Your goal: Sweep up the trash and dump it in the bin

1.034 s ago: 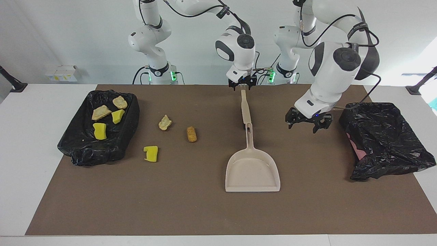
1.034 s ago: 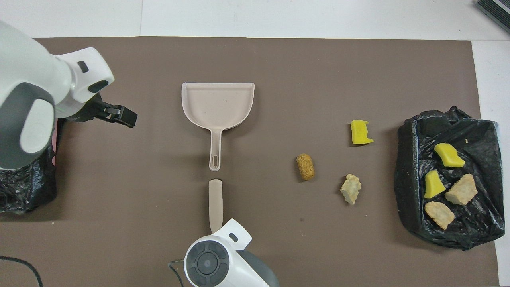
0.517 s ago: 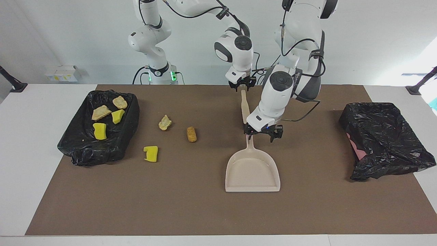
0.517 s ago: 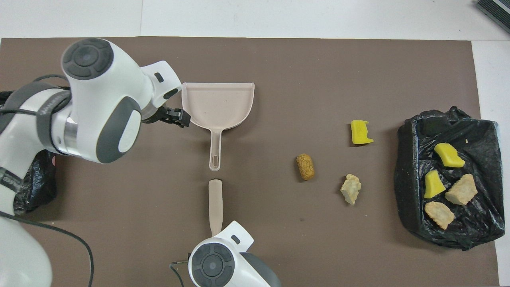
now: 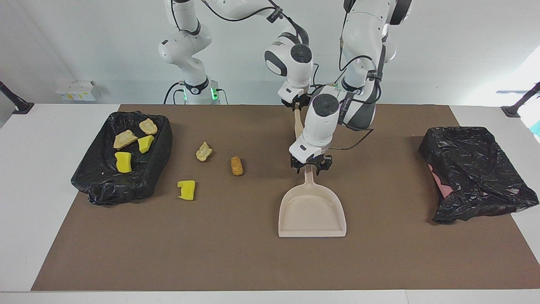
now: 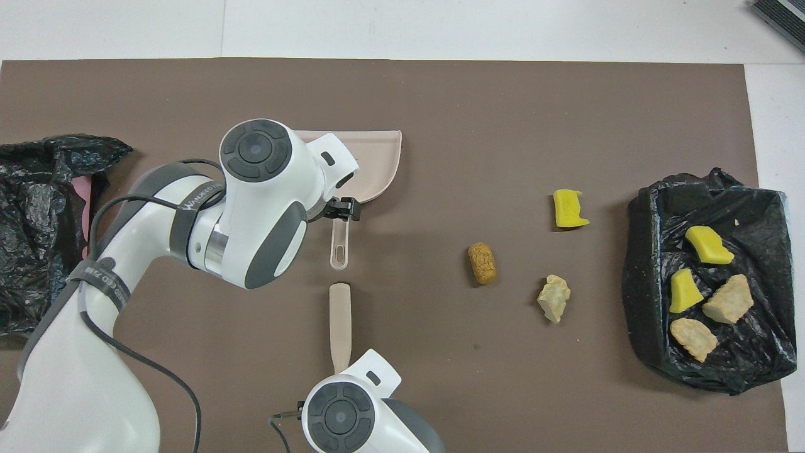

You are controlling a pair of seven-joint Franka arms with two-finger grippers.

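Your trash is seven small pieces. Four lie in the shallow tray lined with crinkled black plastic (image 5: 126, 185) at the right arm's end of the surface (image 5: 33, 169): two spongy yellow wedges (image 5: 123, 162) and two rough beige lumps (image 5: 125, 139). The other three rest on the matte brown mat (image 5: 211, 253), between that tray and the dustpan. They are a notched yellow sponge chunk (image 5: 186, 189), a jagged pale lump (image 5: 204, 151) nearer the robots, and an orange-brown bread-like bit (image 5: 237, 166), oblong with rounded ends, its long axis running toward and away from the robots.

The smooth beige plastic dustpan (image 5: 312, 211) lies flat. Its wide mouth points away from the robots, and its slim handle, with a slot at the tip, points toward them. A flat beige stick (image 6: 340, 321) with a rounded tip lies in line with that handle, nearer the robots, with a small gap between the two.

Your left claw (image 5: 311, 166) is down over the dustpan's handle, a finger on either side. You cannot tell whether it grips yet. Your right claw (image 5: 300, 105) is clenched on the stick's end nearest the robots.

A crumpled glossy black bag (image 5: 472, 173) with something pink showing at its edge sits at the left arm's end.
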